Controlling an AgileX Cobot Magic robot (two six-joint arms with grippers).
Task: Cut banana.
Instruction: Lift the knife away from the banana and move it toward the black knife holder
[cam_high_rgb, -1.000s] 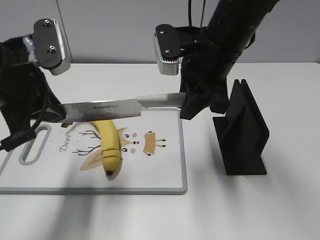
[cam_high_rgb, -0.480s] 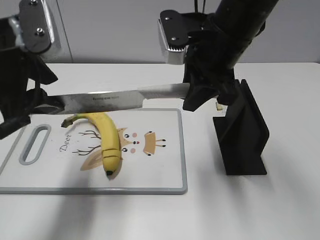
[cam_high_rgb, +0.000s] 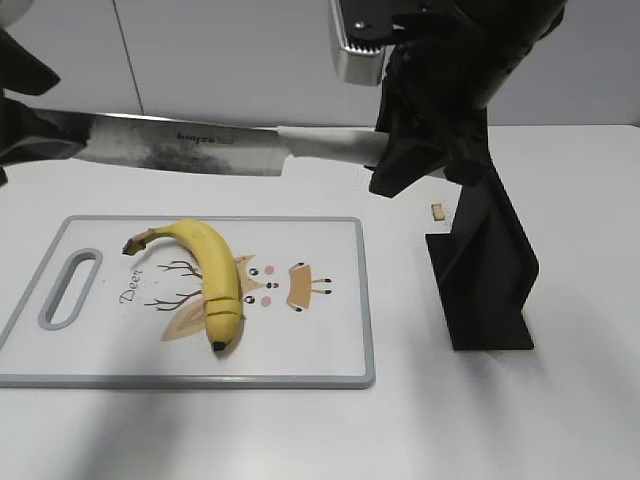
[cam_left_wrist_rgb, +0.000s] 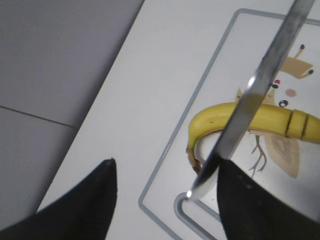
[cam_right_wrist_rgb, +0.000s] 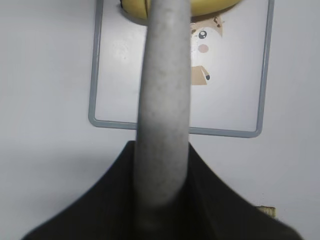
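The banana lies curved on the white cutting board, stem to the far left, black tip toward the front, with thin dark lines near the tip. It also shows in the left wrist view. My right gripper is shut on the grey handle of a long knife, held level well above the board. My left gripper is open at the far left. The blade tip lies between its jaws, close to one of them.
A black knife holder stands on the table right of the board. A small tan scrap lies behind it. The board carries a tan deer print and a handle slot.
The knife has risen from just above the banana to well above the board. Both arms have moved up, the left one also leftward, mostly out of the exterior view.
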